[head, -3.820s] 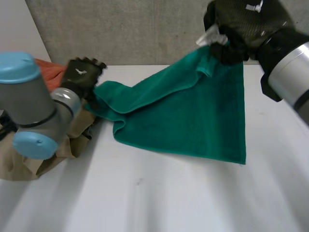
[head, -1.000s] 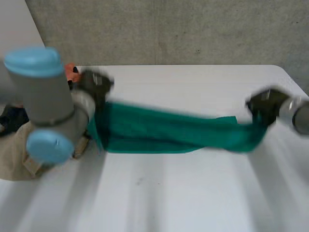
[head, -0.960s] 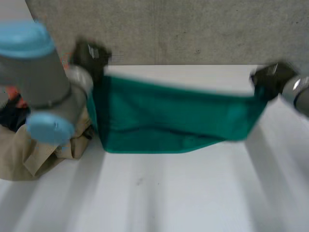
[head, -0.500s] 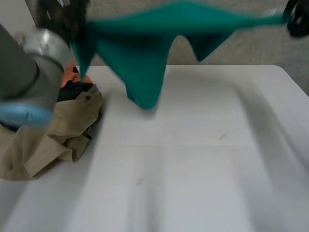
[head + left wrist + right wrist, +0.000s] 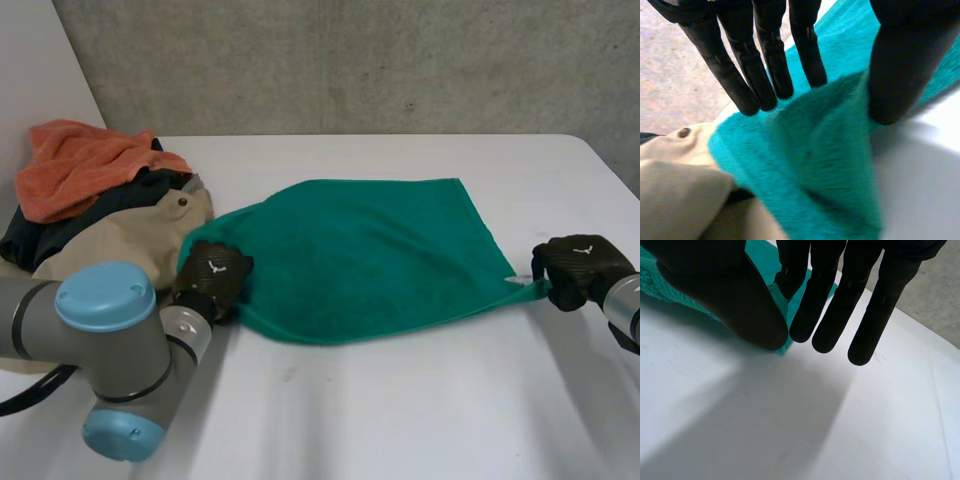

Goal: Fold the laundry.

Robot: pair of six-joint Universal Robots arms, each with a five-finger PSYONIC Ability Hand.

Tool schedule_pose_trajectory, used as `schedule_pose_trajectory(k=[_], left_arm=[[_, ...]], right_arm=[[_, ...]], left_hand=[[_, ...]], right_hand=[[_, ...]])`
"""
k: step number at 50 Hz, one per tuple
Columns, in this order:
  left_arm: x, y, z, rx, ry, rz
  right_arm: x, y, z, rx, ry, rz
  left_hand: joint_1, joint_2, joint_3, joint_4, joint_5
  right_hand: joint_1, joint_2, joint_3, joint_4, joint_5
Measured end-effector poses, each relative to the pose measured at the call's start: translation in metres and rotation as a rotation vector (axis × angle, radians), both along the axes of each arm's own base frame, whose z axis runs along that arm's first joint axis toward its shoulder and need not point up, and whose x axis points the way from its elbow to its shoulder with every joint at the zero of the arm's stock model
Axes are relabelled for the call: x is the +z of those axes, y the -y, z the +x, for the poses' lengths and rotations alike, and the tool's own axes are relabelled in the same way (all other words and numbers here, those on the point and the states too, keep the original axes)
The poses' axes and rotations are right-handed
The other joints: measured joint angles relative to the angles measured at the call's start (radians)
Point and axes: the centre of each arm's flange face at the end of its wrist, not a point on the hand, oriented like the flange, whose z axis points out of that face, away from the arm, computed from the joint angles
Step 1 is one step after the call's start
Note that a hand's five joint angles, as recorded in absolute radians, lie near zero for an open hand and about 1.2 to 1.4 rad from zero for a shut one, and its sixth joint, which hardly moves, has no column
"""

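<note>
A teal-green terry towel (image 5: pixel 370 255) lies spread on the white table (image 5: pixel 400 420), a little past its middle. Its long axis runs from 9 o'clock to 3 o'clock, with the 3 o'clock end tipped slightly toward the robot. It lies mostly flat, but the 9 o'clock end is bunched and rolled under. The left hand (image 5: pixel 212 275) sits on the towel's near corner at about 8 o'clock. In its wrist view the cloth rises in a fold between the straight fingers (image 5: pixel 765 75) and the thumb (image 5: pixel 900 65), which pinch it. The right hand (image 5: pixel 578 268) is at 3 o'clock, just off the towel's near corner, and nips the corner tip between its thumb (image 5: pixel 725 295) and nearest finger. At 10 o'clock a pile holds an orange terry cloth (image 5: pixel 80 165) over a dark garment (image 5: pixel 100 205) and a beige garment with a button (image 5: pixel 120 240), which touches the towel's bunched end.
</note>
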Motion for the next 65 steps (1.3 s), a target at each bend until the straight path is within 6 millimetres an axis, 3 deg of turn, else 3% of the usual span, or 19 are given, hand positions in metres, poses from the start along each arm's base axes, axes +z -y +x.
schedule_pose_trajectory(k=[5, 17, 20, 22, 27, 30, 31, 36, 41, 44, 47, 52, 58, 61, 64, 65], left_arm=[[0.005, 0.008, 0.006, 0.048, 0.027, -0.053], [0.001, 0.002, 0.025, 0.086, 0.138, -0.062], [0.001, -0.002, 0.028, 0.073, 0.142, -0.044], [0.002, -0.005, 0.03, 0.059, 0.142, -0.029], [0.011, -0.014, 0.032, 0.039, 0.14, -0.005], [0.023, -0.022, 0.035, 0.034, 0.141, 0.004], [0.04, -0.032, 0.038, 0.031, 0.141, 0.009], [0.088, -0.063, 0.045, 0.008, 0.141, 0.018], [0.13, -0.097, 0.051, -0.043, 0.141, 0.036], [0.142, -0.111, 0.054, -0.077, 0.149, 0.079], [0.142, -0.114, 0.053, -0.1, 0.164, 0.14], [0.116, -0.09, 0.047, -0.106, 0.208, 0.27], [0.087, -0.031, 0.033, -0.056, 0.253, 0.29], [0.096, 0.002, 0.022, -0.03, 0.239, 0.183], [0.135, 0.041, 0.005, 0.0, 0.163, -0.047], [0.157, 0.053, -0.001, 0.012, 0.117, -0.151]], right_arm=[[0.006, 0.003, -0.005, -0.024, 0.011, -0.004], [0.012, 0.005, -0.007, -0.033, 0.014, -0.018], [0.012, 0.004, -0.007, -0.031, 0.011, -0.016], [0.013, 0.003, -0.007, -0.028, 0.006, -0.01], [0.018, -0.001, -0.007, -0.019, -0.011, 0.003], [0.027, -0.005, -0.01, -0.007, -0.039, 0.009], [0.042, -0.01, -0.014, 0.007, -0.079, 0.011], [0.083, -0.027, -0.027, 0.041, -0.183, 0.042], [0.116, -0.048, -0.036, 0.081, -0.25, 0.132], [0.126, -0.059, -0.038, 0.114, -0.278, 0.197], [0.126, -0.064, -0.037, 0.143, -0.299, 0.248], [0.107, -0.059, -0.034, 0.172, -0.338, 0.318], [0.085, -0.032, -0.023, 0.158, -0.392, 0.274], [0.088, -0.011, -0.014, 0.113, -0.39, 0.174], [0.113, 0.019, -0.003, 0.016, -0.32, -0.026], [0.127, 0.03, 0.0, -0.024, -0.276, -0.109]], left_hand=[[-0.11, -0.118, -0.122, -0.125, -0.131], [-0.088, -0.099, -0.103, -0.101, -0.102], [0.054, 0.037, 0.034, 0.026, 0.023], [0.411, 0.371, 0.352, 0.355, 0.351], [0.459, 0.475, 0.458, 0.465, 0.452], [0.459, 0.49, 0.472, 0.478, 0.453], [0.459, 0.49, 0.472, 0.479, 0.453], [0.459, 0.491, 0.477, 0.482, 0.453], [0.459, 0.492, 0.477, 0.482, 0.453], [0.459, 0.492, 0.477, 0.482, 0.453], [0.459, 0.492, 0.477, 0.482, 0.453], [0.459, 0.492, 0.477, 0.483, 0.453], [0.459, 0.492, 0.477, 0.483, 0.453], [0.459, 0.492, 0.477, 0.483, 0.453], [0.459, 0.492, 0.477, 0.483, 0.453], [0.459, 0.492, 0.477, 0.483, 0.453]], right_hand=[[0.0, 0.0, 0.0, 0.0, 0.0], [0.0, 0.0, 0.0, 0.0, 0.0], [0.0, 0.0, 0.0, 0.0, 0.0], [0.0, 0.0, 0.0, 0.0, 0.0], [0.0, 0.0, 0.0, 0.0, 0.0], [0.0, 0.0, 0.0, 0.0, 0.0], [0.0, 0.0, 0.0, 0.0, 0.0], [0.0, 0.0, 0.0, 0.0, 0.0], [0.0, 0.0, 0.0, 0.0, 0.001], [0.0, 0.0, 0.0, 0.0, 0.003], [0.0, 0.0, 0.0, 0.0, 0.003], [0.0, 0.0, 0.0, 0.0, 0.003], [0.0, 0.0, 0.0, 0.0, 0.003], [0.0, 0.0, 0.0, 0.0, 0.003], [0.0, 0.0, 0.0, 0.0, 0.003], [0.0, 0.0, 0.0, 0.0, 0.003]])
